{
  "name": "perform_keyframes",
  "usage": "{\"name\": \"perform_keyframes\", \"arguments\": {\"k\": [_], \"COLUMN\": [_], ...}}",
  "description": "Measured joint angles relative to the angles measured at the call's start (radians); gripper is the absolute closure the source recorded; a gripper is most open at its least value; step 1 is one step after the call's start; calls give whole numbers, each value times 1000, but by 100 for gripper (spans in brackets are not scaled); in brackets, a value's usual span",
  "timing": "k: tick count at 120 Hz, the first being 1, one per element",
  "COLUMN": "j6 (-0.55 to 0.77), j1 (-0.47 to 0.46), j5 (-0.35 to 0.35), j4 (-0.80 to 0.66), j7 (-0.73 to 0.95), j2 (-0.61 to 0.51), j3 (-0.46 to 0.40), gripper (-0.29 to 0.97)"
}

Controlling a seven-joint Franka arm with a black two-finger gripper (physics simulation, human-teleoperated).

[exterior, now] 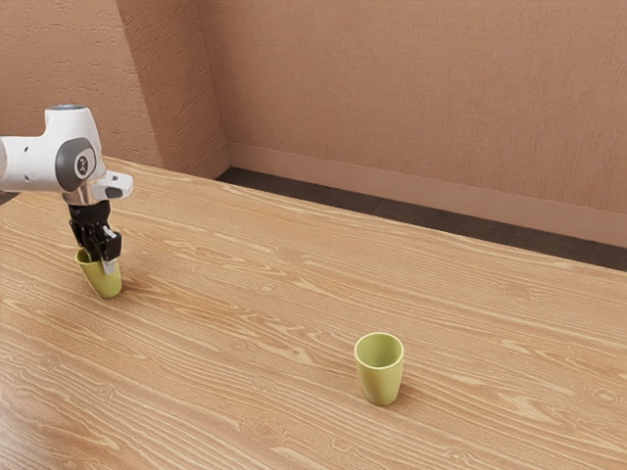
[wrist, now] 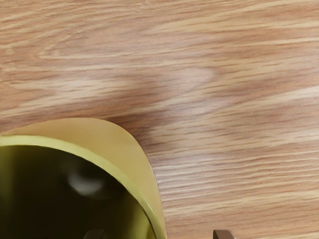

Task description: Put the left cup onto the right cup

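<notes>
Emptiness marks both cups: the left cup [exterior: 101,276] and the right cup [exterior: 379,367] stand well apart on the bench [exterior: 294,255], nothing inside either. I judge the left one light, stiff and smooth, so likely to slip. Its rim wall is the place to pinch. My tool [exterior: 98,245] sits at that rim, fingers [wrist: 222,233] straddling the wall with gaps, not clamped.

Left cup [exterior: 102,278] and right cup [exterior: 378,368] — green, well apart.
</notes>
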Motion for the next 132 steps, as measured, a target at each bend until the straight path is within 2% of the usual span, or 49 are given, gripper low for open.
{"name": "perform_keyframes", "arguments": {"k": [132], "j6": [34], "j1": [2], "j5": [1], "j4": [2], "j7": [3], "j2": [-1], "j3": [2], "gripper": [61]}}
